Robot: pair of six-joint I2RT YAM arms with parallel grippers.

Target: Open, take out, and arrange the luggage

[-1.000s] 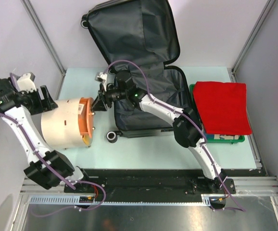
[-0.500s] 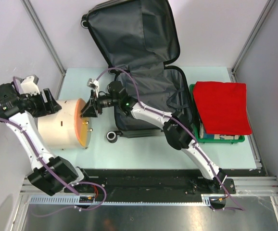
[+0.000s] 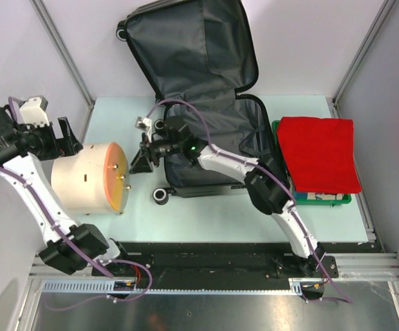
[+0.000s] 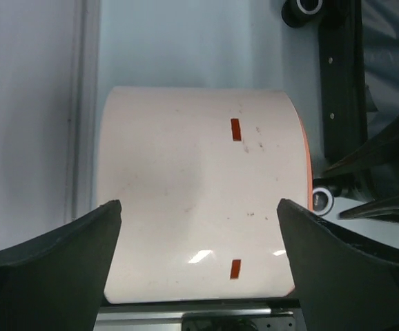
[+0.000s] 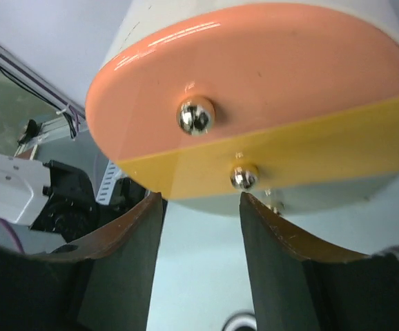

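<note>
Progress check: luggage (image 3: 192, 48) is open. Its lid leans up against the back wall and its base lies flat at the middle of the bench (image 3: 206, 217), with one wheel (image 3: 160, 196) facing the arms. The beige cylinder (image 3: 82, 183) is out, lying on its side at the bench's left end, clear of the case, with its orange face (image 5: 255, 83) turned toward the case.

Left gripper (image 4: 199, 276) sits at the cylinder's rear end, jaws spread wide and not clamping it. Right gripper (image 3: 143, 158) is just off the orange face, beside the three metal knobs (image 5: 195, 116). Its jaws are apart with nothing between them.

So opening is done and take-out is at least partly done. My read is that arranging is what's left, since both arms look to be off the cylinder.

Unclear:
- The right arm covers much of the case base. The visible lining looks bare, but I can't rule out more items inside.
- A red cloth (image 3: 320, 155) covers the green bin (image 3: 337, 200) on the right, so its contents are mostly hidden.
- No way to tell what final layout is wanted.
- The far side of the cylinder isn't visible from any view.
</note>
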